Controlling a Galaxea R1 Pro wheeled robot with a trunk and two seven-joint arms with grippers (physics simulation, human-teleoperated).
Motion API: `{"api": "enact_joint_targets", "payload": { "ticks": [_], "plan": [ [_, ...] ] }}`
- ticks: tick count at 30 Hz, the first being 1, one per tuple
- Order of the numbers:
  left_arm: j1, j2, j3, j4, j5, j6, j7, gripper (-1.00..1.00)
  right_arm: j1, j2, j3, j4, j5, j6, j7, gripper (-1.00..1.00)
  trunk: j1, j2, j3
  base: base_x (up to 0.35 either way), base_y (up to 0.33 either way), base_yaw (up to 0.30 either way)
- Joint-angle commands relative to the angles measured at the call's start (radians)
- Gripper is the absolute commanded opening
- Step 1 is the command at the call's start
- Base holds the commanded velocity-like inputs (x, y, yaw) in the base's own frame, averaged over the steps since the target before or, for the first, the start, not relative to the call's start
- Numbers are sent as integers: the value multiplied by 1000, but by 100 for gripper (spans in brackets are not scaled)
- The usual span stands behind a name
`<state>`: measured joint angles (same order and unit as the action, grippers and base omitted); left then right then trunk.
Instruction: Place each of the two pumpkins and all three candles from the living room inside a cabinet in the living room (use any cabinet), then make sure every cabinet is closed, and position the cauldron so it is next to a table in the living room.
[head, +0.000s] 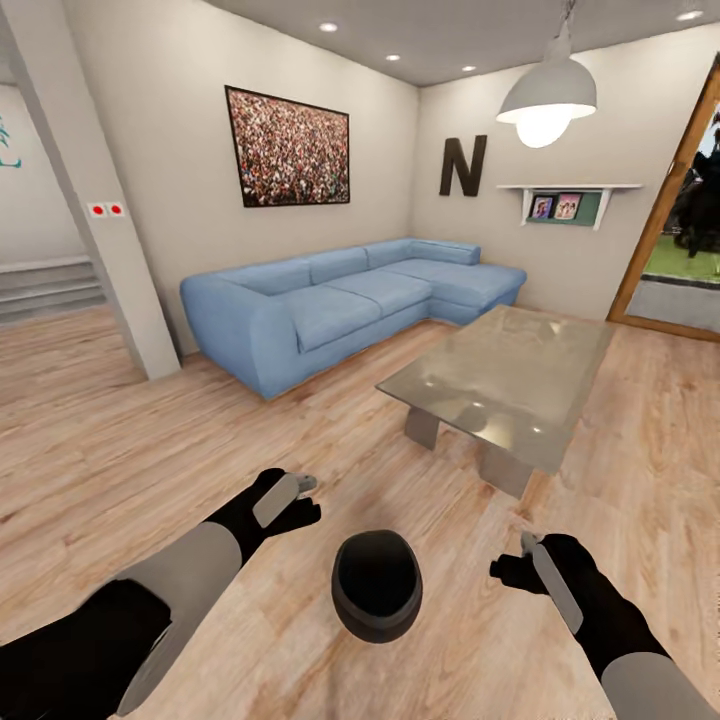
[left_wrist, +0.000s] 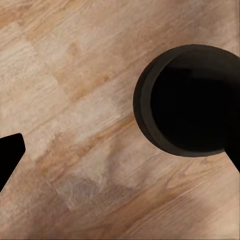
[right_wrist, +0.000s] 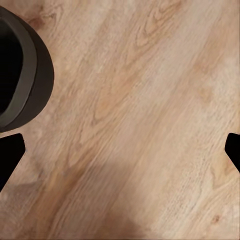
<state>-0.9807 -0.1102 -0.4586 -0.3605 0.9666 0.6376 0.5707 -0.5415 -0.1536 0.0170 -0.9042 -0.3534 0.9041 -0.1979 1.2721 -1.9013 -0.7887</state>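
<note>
The cauldron (head: 377, 585), a dark round pot with an open mouth, stands upright on the wood floor between my two arms. My left gripper (head: 300, 495) hovers open just left of it. The left wrist view has the cauldron (left_wrist: 192, 100) off to one side, reaching into the right half of the gap between the fingers of the left gripper (left_wrist: 122, 155). My right gripper (head: 515, 560) is open to the pot's right, apart from it, and the right wrist view catches the cauldron's rim (right_wrist: 20, 75) beside the right gripper (right_wrist: 121, 152). A glass table (head: 500, 375) stands just beyond. The pumpkins, candles and cabinet are out of view.
A blue corner sofa (head: 340, 305) lines the far wall behind the table. A white pillar (head: 110, 250) rises at the left, with steps (head: 45, 290) behind it. A doorway (head: 680, 250) opens at the right. Wood floor spreads to the left of the cauldron.
</note>
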Motion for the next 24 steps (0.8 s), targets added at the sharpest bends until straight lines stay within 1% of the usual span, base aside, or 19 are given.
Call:
{"api": "enact_joint_targets", "payload": {
  "ticks": [1, 12, 16, 20, 24],
  "plan": [
    [0, 0, 0, 0, 0, 0, 0, 100, 0, 0, 0, 0, 0, 0, 0, 100, 0, 0, 1, 118, 325, -287],
    [4, -3, 0, 1, 0, 4, -3, 100, 0, 0, 1, 1, -1, -1, 0, 100, 0, 0, 10, 168, 309, -284],
    [4, -12, -1, 1, 0, 26, -3, 100, 0, 3, 2, 2, -1, -1, -1, 100, 0, 0, 14, 198, 294, -283],
    [4, -16, -2, 0, 0, 34, -4, 100, 0, 7, 3, 2, -2, -1, -1, 100, 0, 0, 17, 199, 292, -283],
    [5, -19, -3, 0, 0, 36, -4, 100, 0, 8, 3, 2, -2, -1, -1, 100, 0, 0, 19, 133, 156, -209]
  ]
}}
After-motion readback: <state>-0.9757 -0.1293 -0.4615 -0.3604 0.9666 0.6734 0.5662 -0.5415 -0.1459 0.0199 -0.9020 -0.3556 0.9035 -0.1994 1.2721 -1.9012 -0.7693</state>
